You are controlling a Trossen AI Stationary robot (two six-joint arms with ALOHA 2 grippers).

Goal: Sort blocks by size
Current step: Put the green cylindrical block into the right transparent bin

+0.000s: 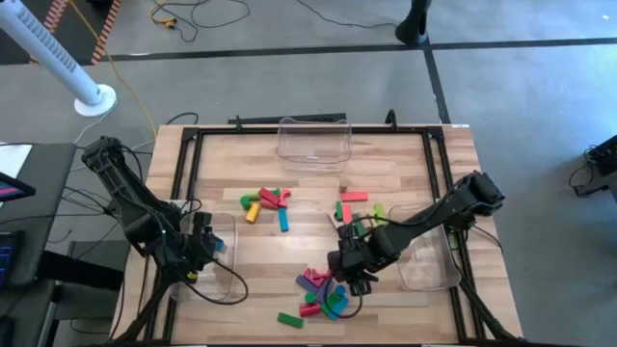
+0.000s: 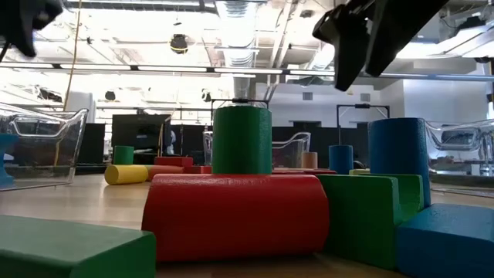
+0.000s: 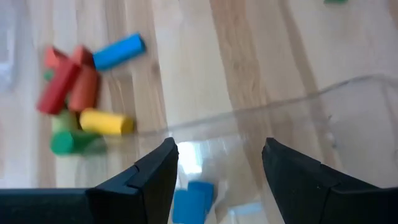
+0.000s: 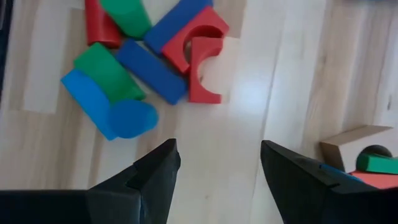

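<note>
Over the left bin (image 1: 229, 285), at the counter's (image 1: 308, 183) near-left edge, our left claw (image 3: 217, 165) hangs with its jaws spread and nothing between them; a blue block (image 3: 191, 200) lies inside the bin just below, so we judge a drop-off to be complete on this side. Our right claw (image 4: 217, 163) hovers, also wide open and empty, above bare wood beside the near pile (image 1: 323, 292), where red arches (image 4: 202, 55), blue bars (image 4: 149, 70) and green pieces (image 4: 109, 71) lie jumbled and touching. Other blocks remain in a cluster (image 1: 267, 203) at mid-counter and another (image 1: 359, 212) to its right, with clear bins at the far edge (image 1: 313, 145) and the right (image 1: 431, 262). The sort seems barely begun. Next, we think, the right claw must settle on one piece at the pile's edge, turn its jaws across the narrow faces, and descend without nudging neighbours.
</note>
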